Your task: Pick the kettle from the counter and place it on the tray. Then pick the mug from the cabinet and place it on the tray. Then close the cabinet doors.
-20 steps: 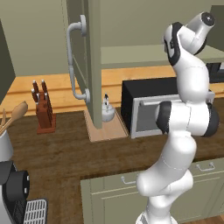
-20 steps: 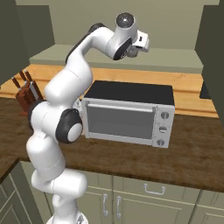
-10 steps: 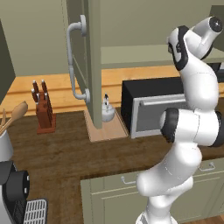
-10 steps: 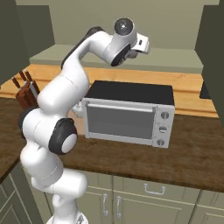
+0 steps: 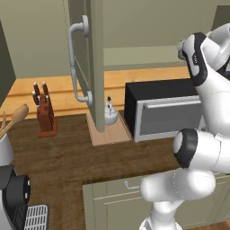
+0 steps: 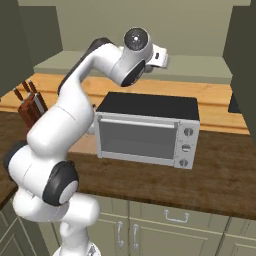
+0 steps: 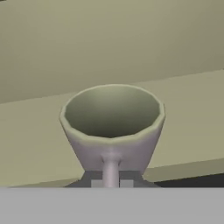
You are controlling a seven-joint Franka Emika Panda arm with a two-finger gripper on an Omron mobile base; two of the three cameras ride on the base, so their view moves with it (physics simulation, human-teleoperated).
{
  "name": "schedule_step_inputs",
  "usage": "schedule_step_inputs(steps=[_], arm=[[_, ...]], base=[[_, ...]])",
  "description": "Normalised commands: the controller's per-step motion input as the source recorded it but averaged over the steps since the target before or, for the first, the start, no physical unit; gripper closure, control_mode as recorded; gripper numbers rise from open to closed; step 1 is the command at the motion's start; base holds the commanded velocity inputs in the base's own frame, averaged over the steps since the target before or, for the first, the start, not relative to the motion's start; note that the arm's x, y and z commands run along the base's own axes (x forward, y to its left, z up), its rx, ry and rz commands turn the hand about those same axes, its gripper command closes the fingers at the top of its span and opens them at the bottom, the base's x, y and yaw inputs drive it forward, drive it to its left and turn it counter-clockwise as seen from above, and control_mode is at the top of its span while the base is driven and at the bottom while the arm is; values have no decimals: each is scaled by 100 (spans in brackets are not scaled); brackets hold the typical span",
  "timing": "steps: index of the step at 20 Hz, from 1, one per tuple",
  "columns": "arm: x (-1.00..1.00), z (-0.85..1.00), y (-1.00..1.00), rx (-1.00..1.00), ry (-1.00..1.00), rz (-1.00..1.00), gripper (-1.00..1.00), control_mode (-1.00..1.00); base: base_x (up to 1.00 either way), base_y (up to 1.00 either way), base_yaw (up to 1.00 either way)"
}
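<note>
The grey mug (image 7: 113, 127) hangs close in front of the hand camera, its mouth tipped toward the lens and its handle pointing at me. My gripper (image 7: 111, 180) is shut on that handle, high above the microwave. Behind the mug lie the olive-green inner surfaces of the cabinet (image 7: 109, 39). The white kettle (image 5: 109, 115) stands on the light-tan tray (image 5: 109, 133) on the dark counter (image 5: 63, 157). One cabinet door (image 5: 95, 63) stands open above the tray, its long grey handle (image 5: 73, 63) facing left.
A black and silver microwave (image 6: 146, 131) sits on the counter right of the tray, under my hand (image 6: 158, 54). A knife block (image 5: 44, 112) stands at the left. A wooden spoon (image 5: 12, 120) pokes up at the near left. Green drawer units (image 6: 165, 225) run below.
The arm has swung a little to the right and its elbow has folded, carrying the hand slightly lower and right above the microwave. The kettle, the tray and the door have not moved.
</note>
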Motion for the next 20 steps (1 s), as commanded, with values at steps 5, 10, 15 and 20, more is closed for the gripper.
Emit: schedule_step_inputs(steps=[5, 10, 15, 20], arm=[[-72, 0, 56, -2, 0, 14, 100, -100], [-71, 0, 88, -4, 4, 14, 100, -100], [-76, 0, 97, -3, 4, 13, 100, -100], [-73, 0, 92, 0, 0, 11, 100, -100]], base=[[0, 0, 0], [0, 0, 0], [0, 0, 0], [0, 0, 0]])
